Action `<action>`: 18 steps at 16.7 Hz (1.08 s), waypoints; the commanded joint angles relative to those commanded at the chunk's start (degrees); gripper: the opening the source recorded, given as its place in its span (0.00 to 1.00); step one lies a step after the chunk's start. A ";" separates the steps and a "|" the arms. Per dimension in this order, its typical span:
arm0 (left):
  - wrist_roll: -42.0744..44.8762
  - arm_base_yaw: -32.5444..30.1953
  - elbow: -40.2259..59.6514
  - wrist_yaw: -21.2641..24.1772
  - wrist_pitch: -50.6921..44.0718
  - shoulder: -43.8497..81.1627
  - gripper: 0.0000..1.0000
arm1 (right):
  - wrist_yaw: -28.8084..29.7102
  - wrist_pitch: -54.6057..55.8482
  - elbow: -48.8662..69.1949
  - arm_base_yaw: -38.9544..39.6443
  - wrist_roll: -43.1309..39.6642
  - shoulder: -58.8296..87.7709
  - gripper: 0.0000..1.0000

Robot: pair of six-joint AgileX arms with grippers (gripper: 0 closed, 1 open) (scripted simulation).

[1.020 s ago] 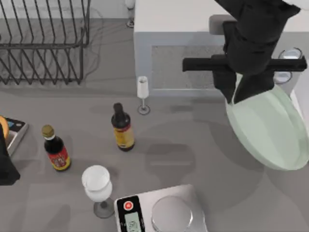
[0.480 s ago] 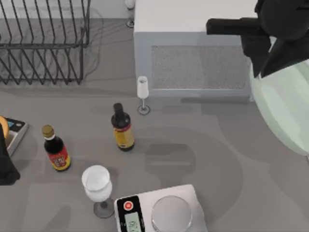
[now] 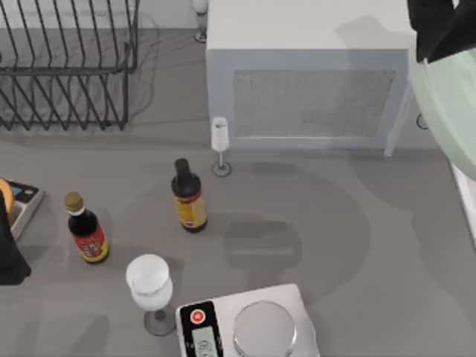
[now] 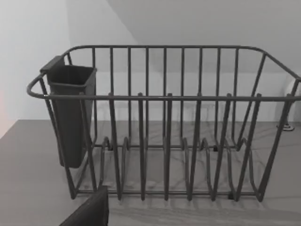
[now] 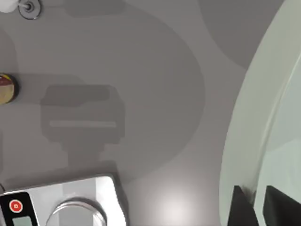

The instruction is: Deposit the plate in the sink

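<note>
Along the front edge of the counter stand one kitchen scale [image 3: 249, 327] and one wine glass [image 3: 151, 286]; behind them two sauce bottles [image 3: 188, 195] and one slim flute [image 3: 219, 143]. Farther back sit one box-like appliance [image 3: 309, 74] and one dish rack [image 3: 67, 63]. At far right, the right gripper [image 5: 256, 207] is clamped on the plate [image 3: 450, 111] — held aloft, not yet lowered. The sink's rim [image 3: 465, 197] lies just below; release remains. The left arm is parked facing the rack.
</note>
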 joint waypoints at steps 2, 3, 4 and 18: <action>0.00 0.00 0.00 0.00 0.00 0.00 1.00 | 0.03 0.75 6.73 -4.59 -4.55 3.36 0.00; 0.00 0.00 0.00 0.00 0.00 0.00 1.00 | 0.02 1.09 10.41 -7.09 -7.01 5.77 0.00; 0.00 0.00 0.00 0.00 0.00 0.00 1.00 | 0.01 1.35 14.15 -9.64 -9.49 8.60 0.00; 0.00 0.00 0.00 0.00 0.00 0.00 1.00 | -1.02 -2.80 33.26 -29.60 -29.70 44.03 0.00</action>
